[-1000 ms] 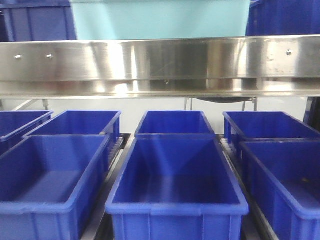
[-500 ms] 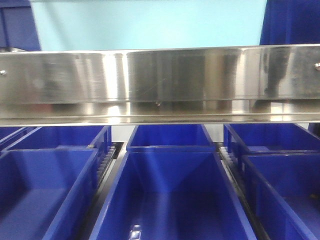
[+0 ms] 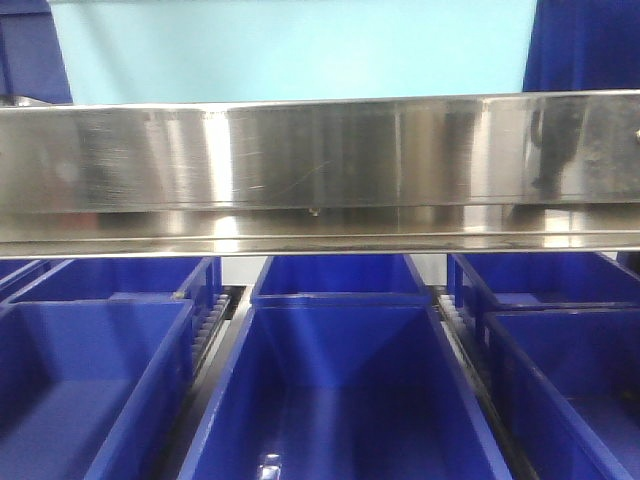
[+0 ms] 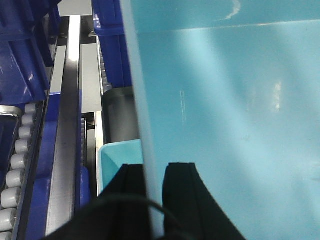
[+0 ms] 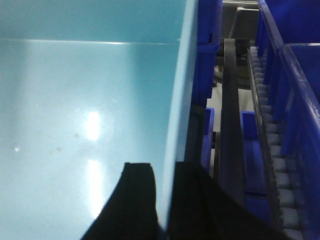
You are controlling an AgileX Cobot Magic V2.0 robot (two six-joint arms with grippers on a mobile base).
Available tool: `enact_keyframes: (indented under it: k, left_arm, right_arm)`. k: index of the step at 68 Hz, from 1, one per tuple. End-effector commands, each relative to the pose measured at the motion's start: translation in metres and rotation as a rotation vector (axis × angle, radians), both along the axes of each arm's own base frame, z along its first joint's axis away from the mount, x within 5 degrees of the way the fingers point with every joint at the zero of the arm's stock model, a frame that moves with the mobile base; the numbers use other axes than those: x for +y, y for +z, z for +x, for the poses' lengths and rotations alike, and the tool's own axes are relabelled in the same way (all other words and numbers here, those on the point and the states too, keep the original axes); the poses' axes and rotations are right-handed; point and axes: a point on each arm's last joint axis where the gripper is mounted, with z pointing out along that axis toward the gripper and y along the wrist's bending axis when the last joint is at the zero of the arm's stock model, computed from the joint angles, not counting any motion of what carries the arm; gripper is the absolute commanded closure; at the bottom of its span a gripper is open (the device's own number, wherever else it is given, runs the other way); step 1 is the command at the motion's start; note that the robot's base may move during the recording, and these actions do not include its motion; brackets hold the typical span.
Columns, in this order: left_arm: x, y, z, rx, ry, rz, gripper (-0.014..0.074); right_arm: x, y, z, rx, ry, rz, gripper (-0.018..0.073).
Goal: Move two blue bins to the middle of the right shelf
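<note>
We have the pale blue bin (image 3: 290, 50) held from both sides. The left gripper (image 4: 155, 169) is pinched over one side wall at the bottom of its wrist view, and the right gripper (image 5: 164, 167) is clamped the same way over the opposite wall.

In the front view the bin fills the top centre, above the stainless-steel front rail (image 3: 320, 170). The rail hides its base, so we cannot tell whether it rests on the shelf.

- **Snagging:** dark blue bins (image 3: 590, 45) flank it closely at the upper corners, so a small sideways drift could catch a rim.
- **Slipping:** each grip is only on a thin, smooth wall, so the bin could slip or tilt if one arm leads.
- **Catching the rail:** a low base could catch the rail.

A pale blue corner (image 4: 117, 162) at lower left of the left wrist view may be the second bin.
</note>
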Motion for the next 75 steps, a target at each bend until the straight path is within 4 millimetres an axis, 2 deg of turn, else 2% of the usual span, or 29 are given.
enact_keyframes:
  k: [1,75]
  left_arm:
    - [-0.009,0.0133,-0.0094,-0.043,-0.068,-0.104,0.0707]
    - [-0.009,0.0133,-0.0094,-0.043,-0.068,-0.104,0.0707]
  right_arm:
    - [0.006,0.0158,-0.0043,-0.09,0.035,0.095,0.0713]
    - [0.006,0.0165,-0.0041,-0.097,0.035,0.098,0.0713]
